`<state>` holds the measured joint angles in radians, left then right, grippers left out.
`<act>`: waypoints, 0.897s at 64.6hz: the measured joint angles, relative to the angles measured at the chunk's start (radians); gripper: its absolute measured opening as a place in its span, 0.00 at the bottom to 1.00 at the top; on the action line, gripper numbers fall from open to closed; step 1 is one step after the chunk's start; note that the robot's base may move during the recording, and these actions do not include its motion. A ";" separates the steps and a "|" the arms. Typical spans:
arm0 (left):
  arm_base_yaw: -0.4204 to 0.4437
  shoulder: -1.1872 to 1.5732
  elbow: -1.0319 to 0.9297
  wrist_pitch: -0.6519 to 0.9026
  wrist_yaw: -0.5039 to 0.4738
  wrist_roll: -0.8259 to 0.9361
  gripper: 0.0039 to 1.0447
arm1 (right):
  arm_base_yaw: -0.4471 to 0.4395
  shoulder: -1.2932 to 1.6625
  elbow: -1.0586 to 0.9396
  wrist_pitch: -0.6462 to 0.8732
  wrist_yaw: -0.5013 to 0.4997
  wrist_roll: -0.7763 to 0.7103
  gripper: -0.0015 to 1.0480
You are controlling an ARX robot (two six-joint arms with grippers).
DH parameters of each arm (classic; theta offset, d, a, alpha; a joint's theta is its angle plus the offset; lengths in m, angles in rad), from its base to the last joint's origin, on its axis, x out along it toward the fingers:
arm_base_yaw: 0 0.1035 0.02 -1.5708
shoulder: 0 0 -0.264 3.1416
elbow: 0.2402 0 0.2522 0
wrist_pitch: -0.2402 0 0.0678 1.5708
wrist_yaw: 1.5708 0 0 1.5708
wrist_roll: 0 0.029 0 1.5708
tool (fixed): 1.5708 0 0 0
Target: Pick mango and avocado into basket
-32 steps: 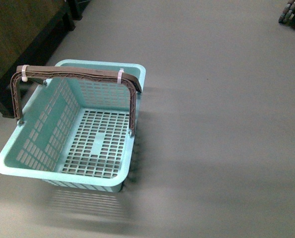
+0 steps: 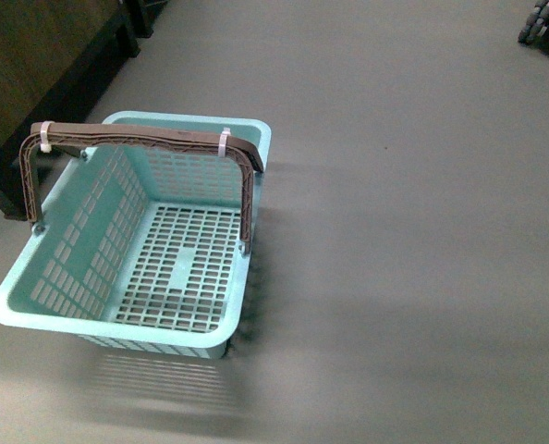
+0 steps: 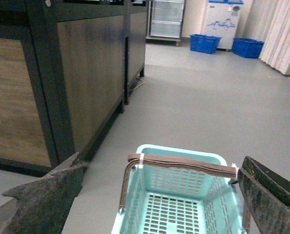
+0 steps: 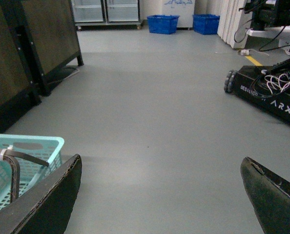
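Observation:
The light teal basket point(image 2: 80, 319) stands empty on the grey floor at the left of the front view, its brown handle point(image 2: 145, 139) raised and tied with white zip ties. My left gripper point(image 3: 162, 183) hangs open above it, and the basket point(image 3: 211, 157) shows between its fingers. My right gripper point(image 4: 162, 170) is open over bare floor, with the basket point(image 4: 32, 144) off to one side. The mango and the avocado are out of view. Neither arm shows in the front view.
A dark wooden cabinet point(image 2: 34, 65) stands just beyond the basket on the left. A black wheeled robot base point(image 4: 269, 95) marked ARX sits on the right. Blue bins point(image 3: 203, 43) and glass-door fridges point(image 3: 165, 19) line the far wall.

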<state>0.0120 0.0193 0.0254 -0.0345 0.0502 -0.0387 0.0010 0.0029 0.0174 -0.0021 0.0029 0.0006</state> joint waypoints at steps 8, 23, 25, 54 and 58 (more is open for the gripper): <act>0.130 0.326 0.132 -0.119 0.382 -0.477 0.92 | 0.000 0.000 0.000 0.000 -0.002 0.000 0.92; 0.111 1.029 0.312 0.451 0.318 -1.067 0.92 | 0.000 0.000 0.000 0.000 -0.002 0.000 0.92; 0.077 1.153 0.343 0.509 0.273 -1.115 0.92 | 0.000 0.000 0.000 0.000 -0.002 0.000 0.92; -0.149 1.946 0.726 0.644 0.023 -1.394 0.92 | 0.000 0.000 0.000 0.000 -0.003 0.000 0.92; -0.150 2.007 0.791 0.642 0.008 -1.402 0.92 | 0.000 0.000 0.000 0.000 -0.003 0.000 0.92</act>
<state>-0.1379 2.0266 0.8165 0.6071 0.0586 -1.4410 0.0010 0.0029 0.0174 -0.0021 0.0002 0.0006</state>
